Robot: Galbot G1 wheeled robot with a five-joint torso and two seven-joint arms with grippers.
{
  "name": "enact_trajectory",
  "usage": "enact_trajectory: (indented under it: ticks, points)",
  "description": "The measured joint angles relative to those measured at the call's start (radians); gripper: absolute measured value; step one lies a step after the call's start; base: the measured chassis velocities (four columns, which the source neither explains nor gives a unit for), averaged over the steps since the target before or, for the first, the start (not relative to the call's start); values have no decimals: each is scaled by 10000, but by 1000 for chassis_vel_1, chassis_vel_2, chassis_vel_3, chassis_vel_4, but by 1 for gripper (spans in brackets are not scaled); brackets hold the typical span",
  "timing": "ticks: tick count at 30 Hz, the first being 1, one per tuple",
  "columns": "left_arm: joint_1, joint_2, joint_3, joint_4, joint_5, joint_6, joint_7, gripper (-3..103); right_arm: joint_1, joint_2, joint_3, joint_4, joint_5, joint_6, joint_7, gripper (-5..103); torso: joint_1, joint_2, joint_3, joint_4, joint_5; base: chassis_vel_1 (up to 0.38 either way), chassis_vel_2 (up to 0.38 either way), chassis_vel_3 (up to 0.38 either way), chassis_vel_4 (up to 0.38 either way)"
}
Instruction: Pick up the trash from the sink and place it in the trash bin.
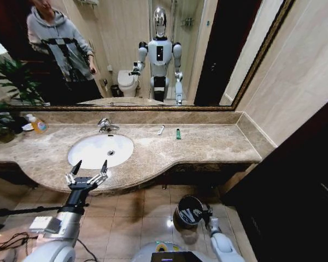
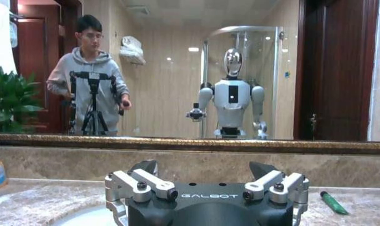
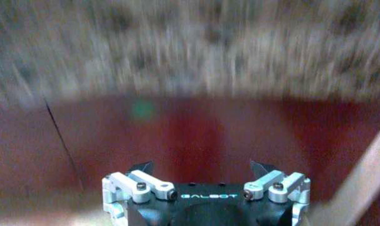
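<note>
The oval white sink (image 1: pixel 101 150) is set in the marble counter and looks empty. My left gripper (image 1: pixel 91 165) hovers open over the counter's front edge just before the basin, and my left gripper (image 2: pixel 202 167) holds nothing. A slim white stick (image 1: pixel 160 130) and a tiny dark-green bottle (image 1: pixel 178 134) lie on the counter right of the faucet; the green bottle (image 2: pixel 333 202) is ahead of the left gripper and off to one side. The black trash bin (image 1: pixel 188 212) stands on the floor. My right gripper (image 1: pixel 206 212) is low beside its rim, and my right gripper (image 3: pixel 202 167) is open and empty.
A chrome faucet (image 1: pixel 105 125) stands behind the basin. A clear bottle of orange liquid (image 1: pixel 38 125) sits at the counter's back left by a plant (image 1: pixel 3 87). A wide mirror (image 1: pixel 153 49) backs the counter. Dark wood cabinet fronts (image 3: pixel 190 136) face the right gripper.
</note>
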Motion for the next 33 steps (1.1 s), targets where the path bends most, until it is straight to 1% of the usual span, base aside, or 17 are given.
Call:
enact_trajectory:
  ticks: [3, 5, 6, 8, 11, 12, 15, 17, 21, 22, 23, 24, 26, 27, 30, 31, 33]
  points:
    - [1, 0, 0, 1, 1, 0, 0, 100, -483, -46, 82, 1252, 201, -196, 12, 100, -1, 0, 0, 0, -6, 0, 0, 0, 0]
    - [1, 0, 1, 1, 1, 0, 1, 100, -933, -50, 135, 2720, 296, -461, 22, 103, -1, 0, 0, -1, -1, 0, 0, 0, 0]
    - [1, 0, 1, 1, 1, 0, 1, 100, -933, -50, 135, 2720, 296, -461, 22, 103, -1, 0, 0, -1, -1, 0, 0, 0, 0]
    - [1, 0, 0, 1, 0, 0, 0, 100, -1053, -59, 135, 4115, 366, -927, 61, 100, -1, 0, 0, 0, -3, 0, 0, 0, 0]
    - [1, 0, 1, 1, 0, 0, 0, 100, -948, -136, 80, 4781, 419, -1231, 166, 99, 0, 0, 0, 0, -1, 0, 0, 0, 0]
    - [1, 0, 0, 1, 0, 0, 0, 100, -775, -290, 18, 5302, 428, -1462, 242, 97, 0, 0, 0, 1, -2, 0, 0, 0, 0]
    - [0, 0, 0, 1, 0, 0, 0, 100, -572, -503, -57, 5769, 586, -1783, 293, 100, 0, 0, 1, 1, -1, 0, 0, 0, 0]
    - [0, 0, 0, 0, 0, 0, 0, 100, -130, -874, -191, 6064, 987, -2212, 333, 100, 0, 0, 0, 1, -3, 0, 0, 0, 0]
    - [1, 0, 0, 0, 1, 0, 0, 100, 480, -1271, -348, 5888, 1287, -2410, 231, 102, 0, 0, 1, 1, -1, 0, 0, 0, 0]
    - [0, 0, 0, 0, 0, 0, 1, 100, 1064, -1576, -520, 5532, 1416, -2454, 134, 100, 0, 0, 1, 1, 1, 0, 0, 0, 0]
    - [0, 0, 0, 0, 0, 0, 1, 100, 1064, -1576, -520, 5532, 1416, -2454, 134, 100, 0, 0, 1, 1, 1, 0, 0, 0, 0]
    - [1, 0, 1, 1, 0, 0, 0, 100, 1250, -1657, -582, 5420, 1483, -2483, 125, 95, 1, 0, 2, 1, -1, 0, 0, 0, 0]
    - [0, 0, 0, 1, 1, 0, 0, 100, 2238, -1933, -933, 4803, 1795, -2639, 119, 90, 1, 0, 2, 0, -1, 0, 0, 0, 0]
    - [0, 0, 0, 1, 1, 0, 0, 100, 2238, -1933, -933, 4803, 1795, -2639, 119, 90, 1, 0, 2, 0, -1, 0, 0, 0, 0]
    - [0, 0, 1, 0, 0, 0, 2, 100, 3923, -2026, -1716, 3662, 2080, -2820, 177, 98, 1, -1, 2, 1, -2, 0, 0, 0, 0]
    - [0, 0, 1, 0, 0, 0, 2, 100, 3923, -2026, -1716, 3662, 2080, -2820, 177, 98, 1, -1, 2, 1, -2, 0, 0, 0, 0]
    - [1, 0, 0, 1, 0, 0, 0, 100, 5092, -1948, -2426, 2475, 2305, -2902, 227, 99, 2, -1, 3, 2, 1, 0, 0, 0, 0]
